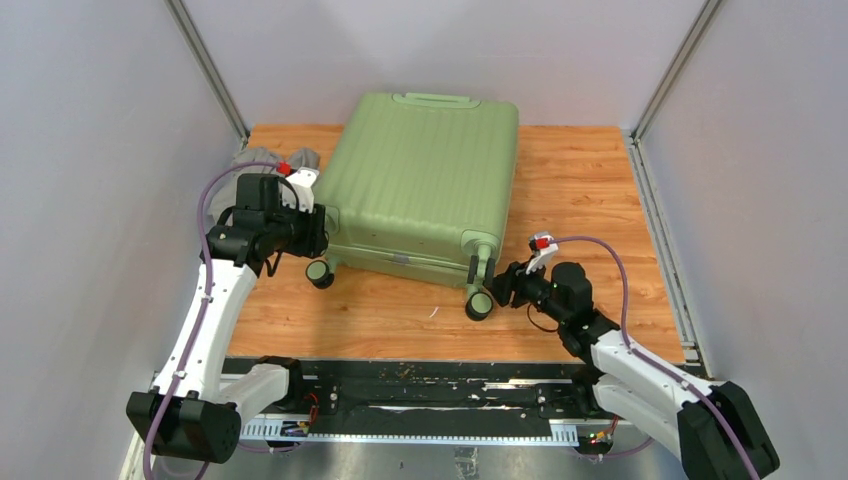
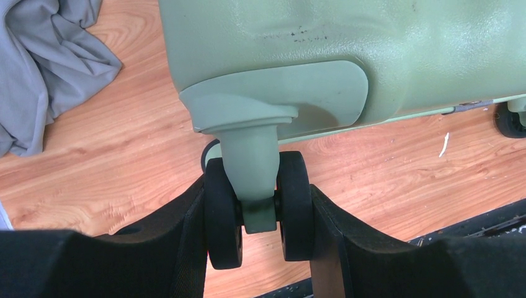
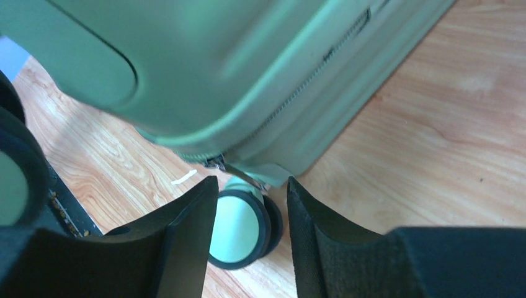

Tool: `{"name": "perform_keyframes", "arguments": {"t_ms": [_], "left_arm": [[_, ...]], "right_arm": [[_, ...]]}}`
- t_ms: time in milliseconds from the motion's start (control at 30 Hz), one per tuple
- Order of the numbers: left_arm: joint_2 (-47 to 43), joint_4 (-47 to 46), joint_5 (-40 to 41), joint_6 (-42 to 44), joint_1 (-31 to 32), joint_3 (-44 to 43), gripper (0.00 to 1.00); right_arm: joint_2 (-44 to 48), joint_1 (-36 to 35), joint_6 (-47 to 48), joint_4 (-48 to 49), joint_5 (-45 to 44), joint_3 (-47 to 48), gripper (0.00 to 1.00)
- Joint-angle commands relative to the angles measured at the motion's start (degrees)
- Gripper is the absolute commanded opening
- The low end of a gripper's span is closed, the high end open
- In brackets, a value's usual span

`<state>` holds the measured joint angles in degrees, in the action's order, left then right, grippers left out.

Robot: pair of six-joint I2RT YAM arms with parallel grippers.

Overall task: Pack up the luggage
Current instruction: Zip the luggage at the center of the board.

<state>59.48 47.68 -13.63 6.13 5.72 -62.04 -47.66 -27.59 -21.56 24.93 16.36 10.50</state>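
Observation:
The luggage (image 1: 430,175), a light-green ribbed suitcase, lies closed and flat on the wooden table. My left gripper (image 1: 322,232) sits at its near-left corner. In the left wrist view this left gripper (image 2: 257,217) is shut on a twin black wheel (image 2: 294,205), one finger against each outer face. My right gripper (image 1: 497,283) is at the near-right corner. Seen from the right wrist, the right gripper (image 3: 251,198) stands open, with a black-and-green wheel (image 3: 239,226) between and just beyond its fingertips and a gap on the right side. The luggage shell (image 3: 248,62) fills the view above.
A crumpled grey cloth (image 1: 245,165) lies on the table left of the suitcase, also visible as grey cloth (image 2: 49,62). A small white scrap (image 1: 434,312) lies in front of the case. The black base rail (image 1: 420,385) runs along the near edge. Walls close in both sides.

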Motion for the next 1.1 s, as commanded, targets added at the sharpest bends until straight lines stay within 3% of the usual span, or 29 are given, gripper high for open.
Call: {"name": "perform_keyframes", "arguments": {"t_ms": [0,233,567,900,1067], "left_arm": [[-0.86,-6.76,-9.13,2.42,2.11,-3.88,0.00],[-0.55,-6.80,-9.14,2.31,2.11,-3.61,0.00],[-0.35,-6.78,-9.48,1.54,2.58,-3.79,0.00],[-0.35,-6.80,-9.19,0.88,3.40,-3.80,0.00],[-0.13,-6.97,-9.46,-0.05,4.52,-3.18,0.00]], "right_arm": [[-2.94,0.88,2.43,6.51,2.32,2.74,0.46],[-5.48,0.90,2.35,6.75,4.95,3.59,0.24],[0.66,0.88,2.05,4.48,0.61,1.54,0.00],[1.47,0.06,-0.05,5.49,2.89,-0.51,0.00],[1.55,-5.23,-2.18,8.15,1.27,-1.35,0.00]]}}
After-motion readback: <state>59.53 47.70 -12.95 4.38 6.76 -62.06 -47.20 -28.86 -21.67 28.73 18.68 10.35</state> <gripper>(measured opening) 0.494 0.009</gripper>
